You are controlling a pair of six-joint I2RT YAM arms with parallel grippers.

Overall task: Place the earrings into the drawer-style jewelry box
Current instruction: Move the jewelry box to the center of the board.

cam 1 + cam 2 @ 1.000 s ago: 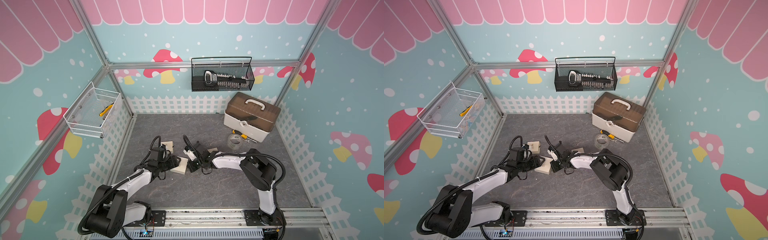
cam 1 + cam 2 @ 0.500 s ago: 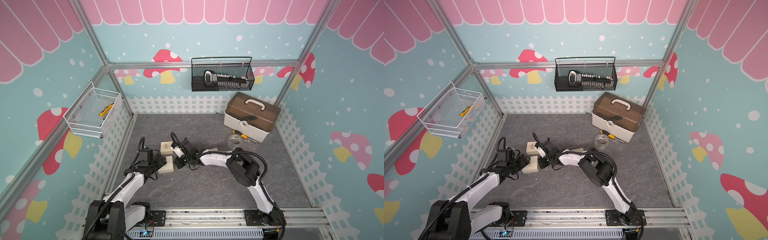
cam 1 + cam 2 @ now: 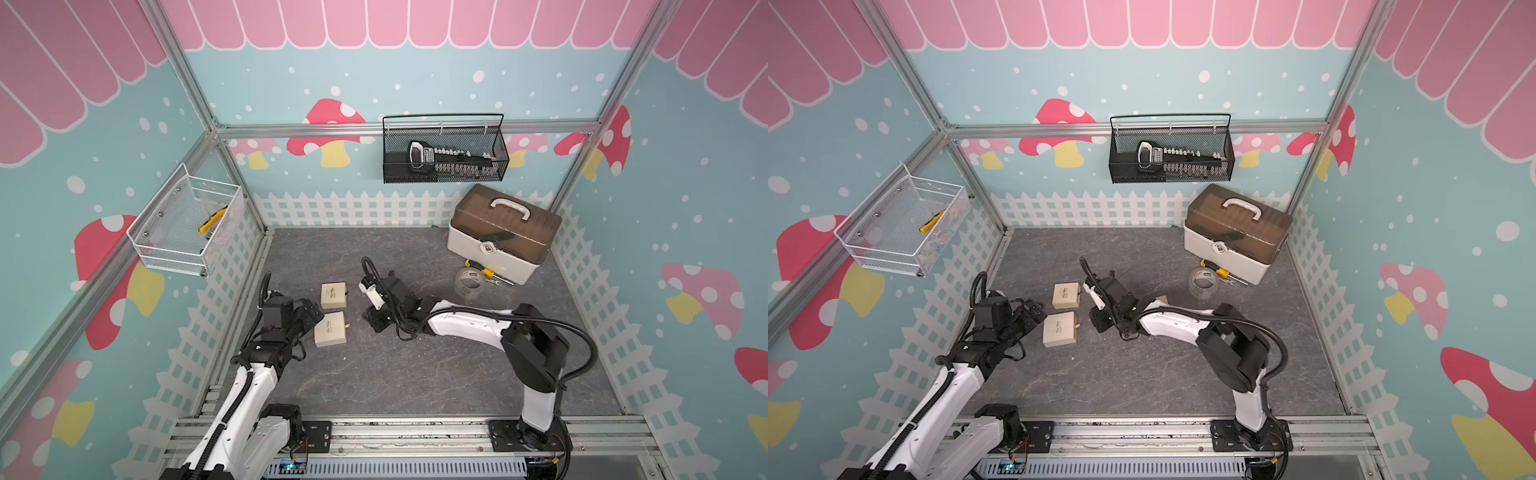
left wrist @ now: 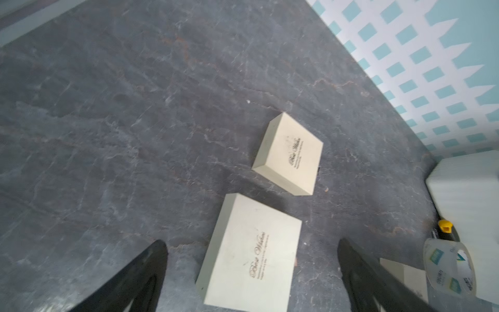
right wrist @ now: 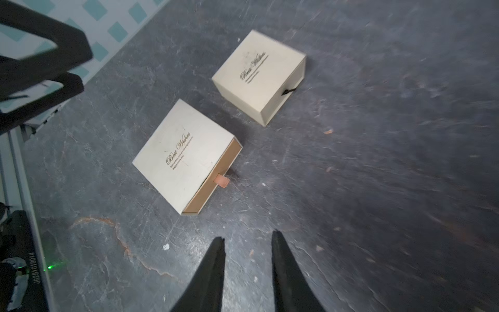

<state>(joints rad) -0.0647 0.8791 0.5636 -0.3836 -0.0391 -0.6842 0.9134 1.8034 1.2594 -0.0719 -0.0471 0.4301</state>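
Two small beige drawer-style jewelry boxes lie side by side on the grey floor in both top views. The nearer box (image 3: pixel 330 329) (image 5: pixel 183 154) shows its tan drawer front pushed almost flush, with a pink pull tab (image 5: pixel 222 180). The farther box (image 3: pixel 333 295) (image 5: pixel 259 75) has a black tab. My left gripper (image 3: pixel 311 320) (image 4: pixel 251 241) stands wide open at the nearer box's left end, raised well above it, not touching. My right gripper (image 3: pixel 374 323) (image 5: pixel 248 236) is open and empty, a short way right of the tab. The earrings are hidden.
A brown-lidded toolbox (image 3: pixel 503 237) stands at the back right, with a tape roll (image 3: pixel 469 282) and a screwdriver (image 3: pixel 486 272) before it. Another beige piece (image 3: pixel 1160 299) lies behind my right arm. Wire baskets (image 3: pixel 444 153) (image 3: pixel 187 228) hang on the walls. Small specks (image 5: pixel 166 246) dot the floor.
The nearer box has slid left to lie beside the other one. My left gripper has opened wider. My right gripper has opened from shut and drawn back to the right.
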